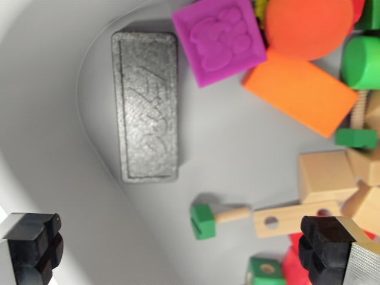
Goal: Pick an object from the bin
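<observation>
One grey foam block, rectangular, textured, embossed with a raised mark that cannot be read; lies flat on the white bin floor. Right of it: purple stamped tile, orange ball, orange block, green-headed wooden peg, plain wooden cube. Gripper jaws stand wide apart, empty, below the block.

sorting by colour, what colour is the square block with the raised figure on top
Purple-magenta: the square embossed foam block, clearest in the wrist view, top centre.
</observation>
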